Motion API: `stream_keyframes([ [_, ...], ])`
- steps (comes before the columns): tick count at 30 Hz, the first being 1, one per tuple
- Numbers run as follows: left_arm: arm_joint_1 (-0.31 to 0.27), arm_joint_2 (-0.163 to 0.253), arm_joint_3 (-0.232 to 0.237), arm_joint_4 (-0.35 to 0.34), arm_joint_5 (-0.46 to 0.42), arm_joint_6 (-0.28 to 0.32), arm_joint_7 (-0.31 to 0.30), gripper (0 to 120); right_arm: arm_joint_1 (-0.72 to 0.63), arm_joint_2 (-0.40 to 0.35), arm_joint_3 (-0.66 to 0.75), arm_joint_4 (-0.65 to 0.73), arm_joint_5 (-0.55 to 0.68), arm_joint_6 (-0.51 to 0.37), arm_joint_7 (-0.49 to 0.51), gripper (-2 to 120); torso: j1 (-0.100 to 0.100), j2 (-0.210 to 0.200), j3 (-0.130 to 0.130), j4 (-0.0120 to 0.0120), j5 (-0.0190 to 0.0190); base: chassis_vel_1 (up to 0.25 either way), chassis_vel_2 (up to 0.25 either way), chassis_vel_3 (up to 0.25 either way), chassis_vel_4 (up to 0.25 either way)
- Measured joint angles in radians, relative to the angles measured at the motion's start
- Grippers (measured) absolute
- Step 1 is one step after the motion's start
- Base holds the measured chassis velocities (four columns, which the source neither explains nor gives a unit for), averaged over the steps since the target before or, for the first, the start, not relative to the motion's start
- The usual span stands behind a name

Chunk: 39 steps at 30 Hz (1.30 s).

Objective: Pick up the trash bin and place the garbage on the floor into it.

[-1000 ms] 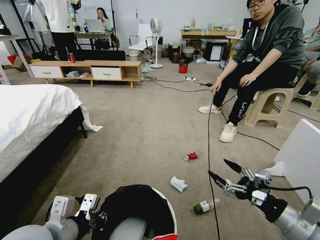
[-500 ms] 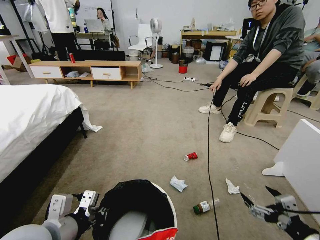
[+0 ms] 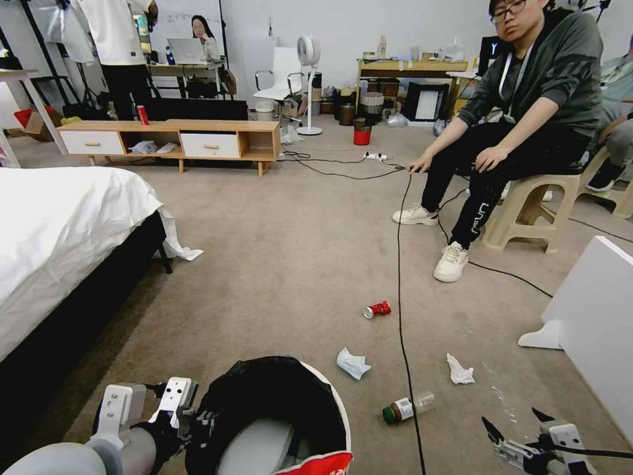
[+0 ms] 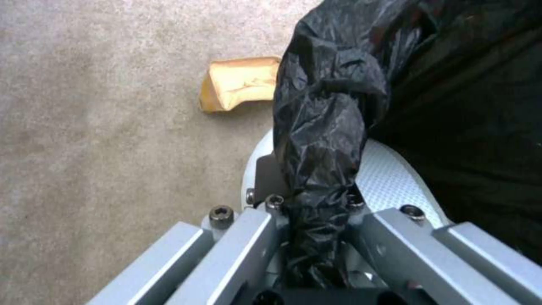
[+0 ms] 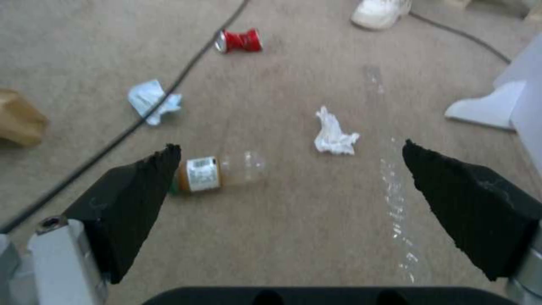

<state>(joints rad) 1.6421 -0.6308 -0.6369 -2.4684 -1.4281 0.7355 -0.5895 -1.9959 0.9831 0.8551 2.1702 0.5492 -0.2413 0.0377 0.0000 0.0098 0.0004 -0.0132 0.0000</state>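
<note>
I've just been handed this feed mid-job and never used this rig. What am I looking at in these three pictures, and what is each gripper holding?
It is a wheeled robot with two arms. The wide picture comes from its head camera, looking down at the floor. The other two come from cameras on each wrist.

The left gripper, low on the left, is shut on the trash bin, pinching the black bag at its rim. The right gripper, low on the right, is open and holds nothing.

On the carpet lie a crushed red can, two crumpled tissues, a green-capped bottle and a brown paper bag. A black cable runs between them.
</note>
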Motion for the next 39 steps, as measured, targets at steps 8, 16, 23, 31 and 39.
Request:
stream_keyframes([
  [8,0.006,0.001,-0.007,-0.006,-0.001,0.0,0.0,1,0.118,-0.007,-0.065,-0.121,-0.005,-0.071,-0.013,100,0.0,0.0,0.0,0.0,0.0002,0.0,0.0,0.0,0.0],
  [16,0.012,0.001,-0.017,-0.013,-0.007,0.0,-0.007,1,0.209,-0.048,-0.116,-0.208,-0.021,-0.157,-0.029,100,0.0,0.0,0.0,0.0,0.0001,0.0,0.0,0.0,0.0],
  [23,0.009,-0.002,-0.016,-0.012,-0.008,0.0,-0.01,1,0.252,-0.101,-0.128,-0.278,-0.05,-0.142,-0.105,100,0.0,0.0,0.0,-0.0002,0.0,0.0,0.0,0.0,0.0],
  [31,0.009,-0.015,-0.01,-0.016,-0.007,0.0,-0.023,1,0.413,-0.181,-0.241,-0.379,-0.073,-0.084,-0.185,100,0.0,0.0,0.0,0.0001,0.0002,0.0,0.0,0.0,0.0],
  [39,0.0,-0.021,-0.005,-0.022,-0.005,0.0,-0.032,1,0.528,-0.286,-0.333,-0.429,-0.072,-0.072,-0.191,100,0.0,0.0,0.0,0.0001,-0.0002,0.0,0.0,0.0,0.0],
])
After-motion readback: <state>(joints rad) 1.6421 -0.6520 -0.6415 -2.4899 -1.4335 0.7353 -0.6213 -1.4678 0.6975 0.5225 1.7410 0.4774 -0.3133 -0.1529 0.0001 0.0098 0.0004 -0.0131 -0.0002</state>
